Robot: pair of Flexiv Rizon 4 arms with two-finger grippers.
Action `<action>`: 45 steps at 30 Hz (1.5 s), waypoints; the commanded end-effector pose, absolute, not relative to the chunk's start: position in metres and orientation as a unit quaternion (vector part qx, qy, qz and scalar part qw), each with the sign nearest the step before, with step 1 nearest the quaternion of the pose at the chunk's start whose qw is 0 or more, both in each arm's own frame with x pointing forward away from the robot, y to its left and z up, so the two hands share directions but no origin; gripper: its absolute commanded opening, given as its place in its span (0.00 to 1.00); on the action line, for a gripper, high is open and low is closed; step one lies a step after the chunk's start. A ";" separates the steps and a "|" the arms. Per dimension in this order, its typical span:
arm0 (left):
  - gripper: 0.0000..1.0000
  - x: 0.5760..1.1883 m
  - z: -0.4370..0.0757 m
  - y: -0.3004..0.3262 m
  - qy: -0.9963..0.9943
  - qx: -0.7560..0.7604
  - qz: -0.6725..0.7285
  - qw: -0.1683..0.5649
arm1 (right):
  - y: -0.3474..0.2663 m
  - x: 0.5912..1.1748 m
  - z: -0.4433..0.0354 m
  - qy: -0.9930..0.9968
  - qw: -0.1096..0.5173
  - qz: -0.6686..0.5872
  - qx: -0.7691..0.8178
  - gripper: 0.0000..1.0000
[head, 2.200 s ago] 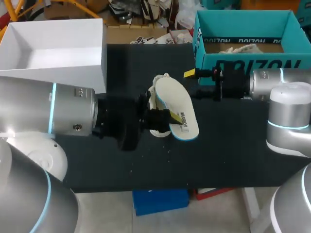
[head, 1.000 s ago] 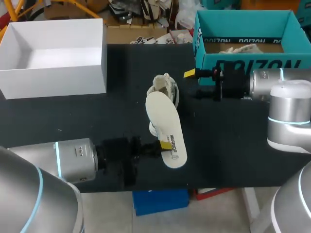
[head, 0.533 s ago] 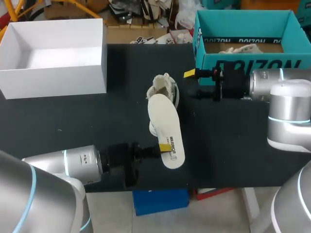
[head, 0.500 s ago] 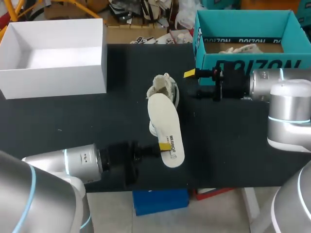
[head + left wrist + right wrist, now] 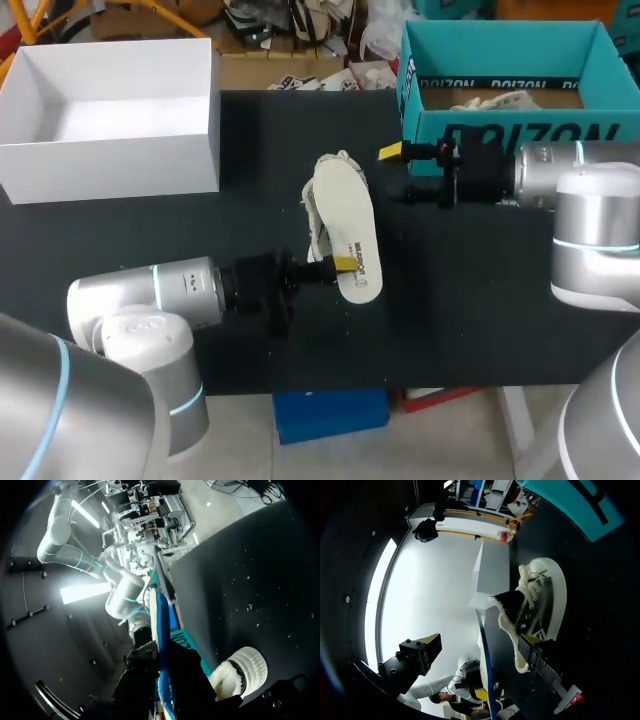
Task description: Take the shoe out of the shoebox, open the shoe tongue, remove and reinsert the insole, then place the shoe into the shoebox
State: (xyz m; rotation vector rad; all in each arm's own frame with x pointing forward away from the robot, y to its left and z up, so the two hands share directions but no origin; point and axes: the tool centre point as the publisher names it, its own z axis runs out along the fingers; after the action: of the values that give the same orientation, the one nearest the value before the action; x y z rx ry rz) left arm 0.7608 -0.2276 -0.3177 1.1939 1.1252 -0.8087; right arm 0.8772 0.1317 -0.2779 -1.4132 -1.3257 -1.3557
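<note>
The left pincer is clamped on the near end of the insole. The insole's length runs away from me, over the shoe lying mid-desk. The right pincer hangs spread and empty beside the teal shoebox.

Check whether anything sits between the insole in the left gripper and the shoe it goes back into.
Nothing visible does. The left gripper holds the insole directly over the shoe; the right gripper is off to the side by the teal box.
</note>
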 end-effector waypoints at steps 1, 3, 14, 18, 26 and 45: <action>0.00 0.784 -0.318 -0.238 0.485 0.522 -0.353 0.607 | 0.134 0.877 -0.279 -0.519 0.377 -0.531 -0.554 1.00; 0.00 0.790 -0.318 -0.240 0.482 0.522 -0.357 0.606 | 0.134 0.877 -0.279 -0.519 0.377 -0.531 -0.554 1.00; 0.00 0.822 -0.317 -0.250 0.479 0.533 -0.361 0.597 | 0.134 0.877 -0.279 -0.519 0.377 -0.531 -0.554 1.00; 0.00 0.830 -0.315 -0.251 0.474 0.541 -0.359 0.595 | 0.134 0.877 -0.279 -0.519 0.377 -0.531 -0.554 1.00; 0.00 0.832 -0.313 -0.252 0.472 0.543 -0.362 0.592 | 0.134 0.877 -0.279 -0.519 0.377 -0.531 -0.554 1.00; 0.00 0.832 -0.313 -0.252 0.472 0.543 -0.362 0.592 | 0.145 0.884 -0.279 -0.592 0.432 -0.470 -0.493 1.00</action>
State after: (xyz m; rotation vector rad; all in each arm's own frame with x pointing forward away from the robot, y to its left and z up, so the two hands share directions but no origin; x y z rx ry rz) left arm 0.8329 -0.2518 -0.3135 1.2626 1.0962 -0.8467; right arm 0.8774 0.1431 -0.2771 -1.2606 -1.4515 -1.2222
